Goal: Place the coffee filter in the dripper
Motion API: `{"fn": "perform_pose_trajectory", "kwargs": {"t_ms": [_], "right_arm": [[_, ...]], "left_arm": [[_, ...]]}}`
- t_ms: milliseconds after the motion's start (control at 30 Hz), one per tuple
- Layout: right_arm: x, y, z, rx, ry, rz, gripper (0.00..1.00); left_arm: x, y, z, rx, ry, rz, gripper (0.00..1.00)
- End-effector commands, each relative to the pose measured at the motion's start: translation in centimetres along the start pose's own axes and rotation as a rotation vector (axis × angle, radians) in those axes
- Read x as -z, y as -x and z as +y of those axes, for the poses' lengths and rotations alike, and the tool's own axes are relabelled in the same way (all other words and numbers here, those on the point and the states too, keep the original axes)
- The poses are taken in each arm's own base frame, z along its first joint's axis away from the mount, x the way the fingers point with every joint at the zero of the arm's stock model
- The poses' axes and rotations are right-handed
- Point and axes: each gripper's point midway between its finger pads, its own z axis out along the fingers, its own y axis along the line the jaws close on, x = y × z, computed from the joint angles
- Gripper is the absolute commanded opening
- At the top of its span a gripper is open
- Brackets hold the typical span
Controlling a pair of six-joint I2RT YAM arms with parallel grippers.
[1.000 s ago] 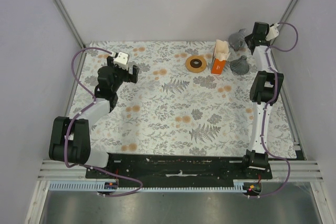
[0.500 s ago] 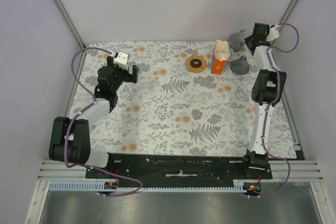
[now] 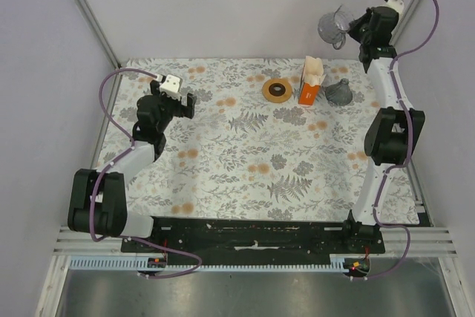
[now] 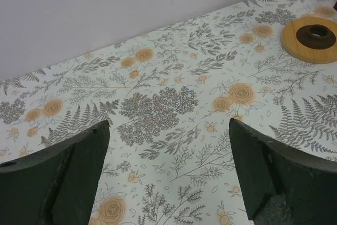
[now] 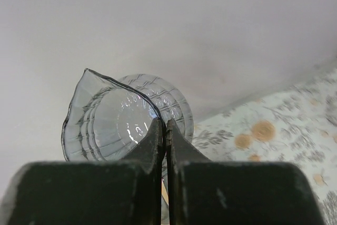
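Aloft, the dripper [image 5: 113,119] lies sideways, mouth facing the right gripper [image 5: 166,130].

The dripper [image 3: 332,26], grey, see-through and ribbed, hangs tilted above the far right corner of the tabletop [image 3: 245,146], its rim pinched between the fingers of the right gripper [image 5: 166,126]

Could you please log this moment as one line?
right hand: shut on dripper rim, above table | left hand: open, empty | collar: on table, left of carton

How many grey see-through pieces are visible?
2. One ribbed grey piece is held aloft, far right, by the right gripper; one grey cone sits right of the orange carton.
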Motion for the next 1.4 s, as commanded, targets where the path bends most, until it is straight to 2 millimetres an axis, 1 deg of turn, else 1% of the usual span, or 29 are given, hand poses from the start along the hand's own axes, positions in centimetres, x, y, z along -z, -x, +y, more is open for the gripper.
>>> {"fn": "perform_pose_trajectory", "kwargs": {"t_ms": [0, 33, 67, 133, 233, 267, 333, 400, 500, 600, 700, 767, 933, 1033, 1167, 1300, 1333, 1367], "right_arm": [[6.5, 2.1, 12.7, 0.31, 0.479, -0.005, 0.0], [7.7, 0.8, 14.0, 0.391, 0.533, 0.029, 0.0], [9.2, -1.0, 15.8, 0.463, 0.61, 0.064, 0.0], [12.0, -4.2, 18.1, 0.588, 0.722, 0.13, 0.0], [15.7, -8.6, 20.4, 0.747, 0.854, 0.223, 0.0], [17.1, -10.3, 20.9, 0.787, 0.901, 0.267, 0.0], [19.9, -13.1, 22.2, 0.847, 1.011, 0.322, 0.0], [22.3, -15.8, 22.8, 0.885, 1.101, 0.369, 0.0], [25.1, -19.8, 22.9, 0.958, 1.191, 0.417, 0.0], [27.3, -24.3, 22.4, 1.001, 1.248, 0.493, 0.0], [29.0, -27.8, 21.7, 1.044, 1.273, 0.556, 0.0], [29.8, -29.7, 21.3, 1.048, 1.278, 0.582, 0.0], [31.2, -32.6, 20.5, 1.067, 1.281, 0.578, 0.0], [31.7, -33.8, 19.8, 1.051, 1.282, 0.559, 0.0], [32.2, -35.4, 18.5, 1.033, 1.267, 0.604, 0.0], [32.5, -36.4, 17.7, 1.047, 1.25, 0.612, 0.0], [32.4, -36.5, 17.6, 1.058, 1.241, 0.609, 0.01], [32.5, -36.7, 17.6, 1.065, 1.236, 0.611, 0.05]], "left_arm": [[0.3, 2.3, -0.5, 0.018, -0.026, -0.076, 1.0], [0.4, 2.2, -0.7, 0.024, -0.033, -0.077, 1.0], [0.4, 2.3, -0.8, 0.03, -0.037, -0.079, 1.0], [0.5, 2.3, -0.9, 0.036, -0.04, -0.081, 1.0], [0.7, 2.2, -1.0, 0.052, -0.043, -0.077, 1.0], [0.7, 2.1, -1.1, 0.055, -0.045, -0.074, 1.0], [0.8, 2.3, -1.2, 0.07, -0.05, -0.077, 1.0], [0.9, 2.2, -1.4, 0.086, -0.057, -0.074, 1.0], [1.1, 2.1, -1.8, 0.101, -0.069, -0.074, 1.0], [1.6, 1.9, -2.2, 0.107, -0.083, -0.074, 1.0], [2.0, 1.7, -2.4, 0.106, -0.092, -0.07, 1.0], [2.4, 1.4, -2.6, 0.103, -0.095, -0.061, 1.0], [3.2, 1.0, -3.1, 0.092, -0.114, -0.058, 1.0], [3.8, 0.5, -3.4, 0.094, -0.12, -0.06, 1.0], [4.4, 0.1, -3.9, 0.112, -0.133, -0.056, 1.0], [5.0, -0.6, -4.3, 0.121, -0.145, -0.046, 1.0], [5.0, -0.6, -4.4, 0.125, -0.148, -0.046, 1.0], [5.1, -0.7, -4.5, 0.129, -0.151, -0.045, 1.0]]}}
